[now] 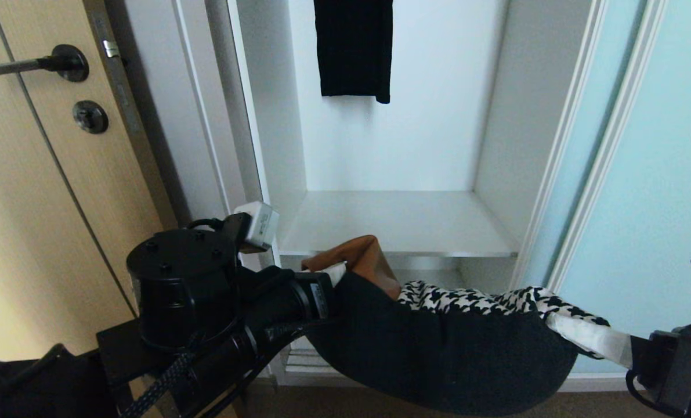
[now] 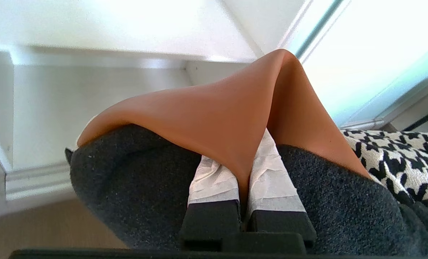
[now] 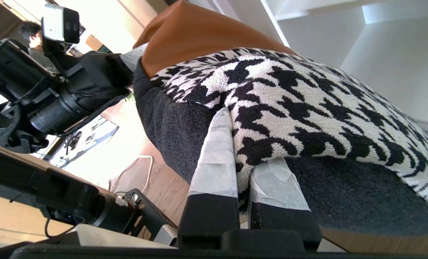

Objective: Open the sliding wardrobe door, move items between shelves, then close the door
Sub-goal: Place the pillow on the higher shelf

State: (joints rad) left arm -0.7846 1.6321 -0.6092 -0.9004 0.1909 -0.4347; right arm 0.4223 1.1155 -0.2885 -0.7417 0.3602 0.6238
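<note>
Shelf (image 1: 403, 223) bare white (aqua sliding door (image 1: 658, 174) pushed right).

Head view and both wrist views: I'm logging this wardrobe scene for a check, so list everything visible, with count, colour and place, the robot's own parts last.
cushion: one, houndstooth, tan and dark grey, sagging between both hands in front of the wardrobe.
shelf: one, white, inside the wardrobe, behind the cushion.
garment: one, black, hanging above the shelf.
sliding wardrobe door: one, pale aqua, at the right of the opening.
wooden door: one, light brown, left of the wardrobe.
person: one, partly seen behind the left arm in the right wrist view.
left hand: shut on the cushion's tan corner.
right hand: shut on the cushion's houndstooth edge.
</note>
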